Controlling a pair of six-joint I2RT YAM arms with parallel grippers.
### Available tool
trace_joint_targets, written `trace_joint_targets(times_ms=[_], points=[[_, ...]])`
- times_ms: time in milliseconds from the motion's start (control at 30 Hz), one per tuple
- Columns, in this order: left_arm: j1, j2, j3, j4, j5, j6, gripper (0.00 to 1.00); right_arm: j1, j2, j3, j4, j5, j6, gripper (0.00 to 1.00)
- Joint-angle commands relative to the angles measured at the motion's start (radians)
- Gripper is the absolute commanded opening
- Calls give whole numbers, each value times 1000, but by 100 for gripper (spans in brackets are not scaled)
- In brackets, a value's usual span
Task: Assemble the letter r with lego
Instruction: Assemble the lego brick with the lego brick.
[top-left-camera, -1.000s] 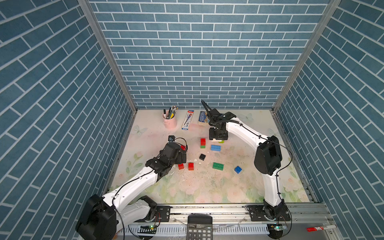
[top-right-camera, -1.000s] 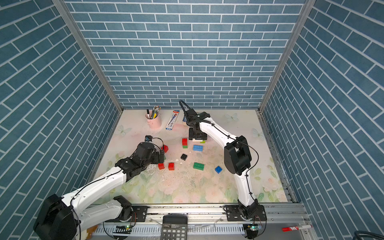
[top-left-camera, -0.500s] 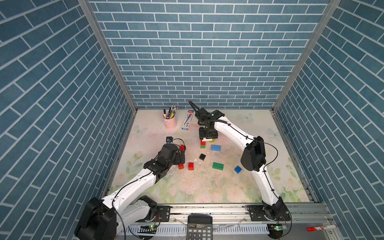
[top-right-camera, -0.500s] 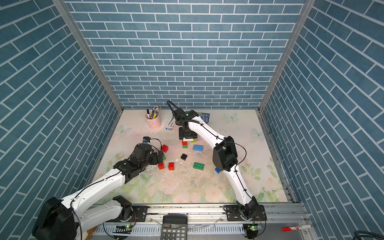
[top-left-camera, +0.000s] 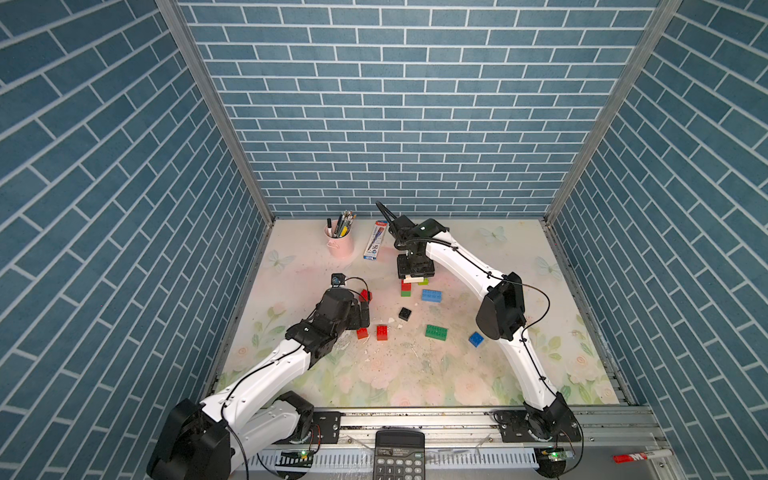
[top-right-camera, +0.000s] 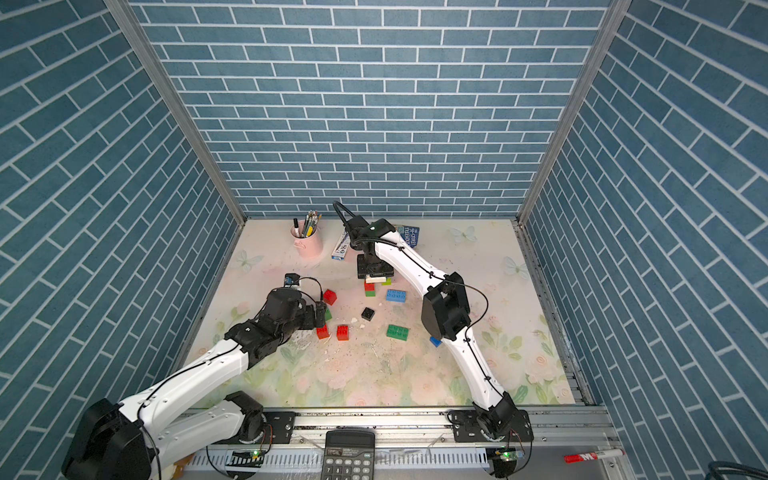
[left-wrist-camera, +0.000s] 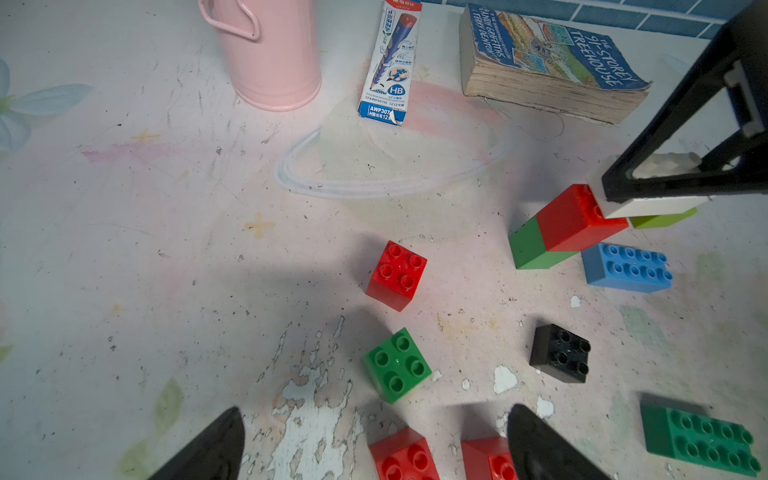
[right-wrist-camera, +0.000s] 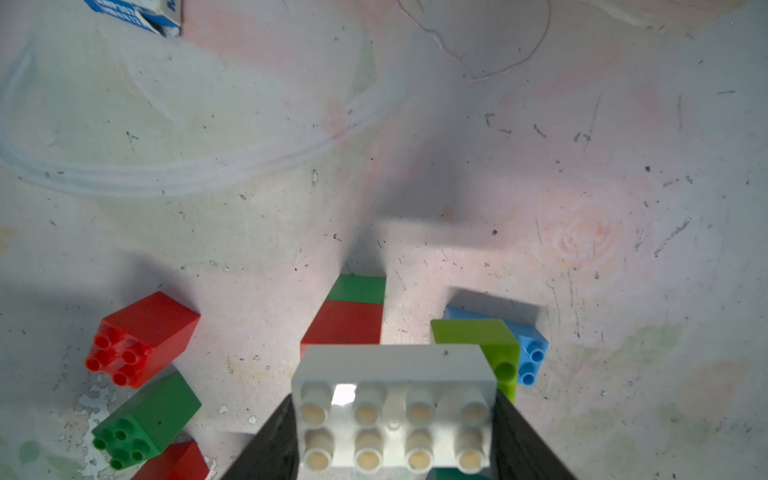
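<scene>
Four red bricks, three green bricks

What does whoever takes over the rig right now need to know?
Left gripper: open, empty, above the table.
Right gripper: shut on white long brick, at the top of red brick; cannot tell if it is seated.
Done: red brick stacked on green brick; lime brick attached under the white one.
Left: seat the white one, finish the r.
Loose: blue long brick, black brick, green long brick.
</scene>
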Motion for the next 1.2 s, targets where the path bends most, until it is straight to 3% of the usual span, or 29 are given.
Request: trace_joint_targets(times_ms=[0,1167], points=[[6,-4,-7,1,-2,8,100,4,25,28,-42,-11,13,14],[7,3,-6,-3,-9,7,100,12,47,0,-29,12,36,14]])
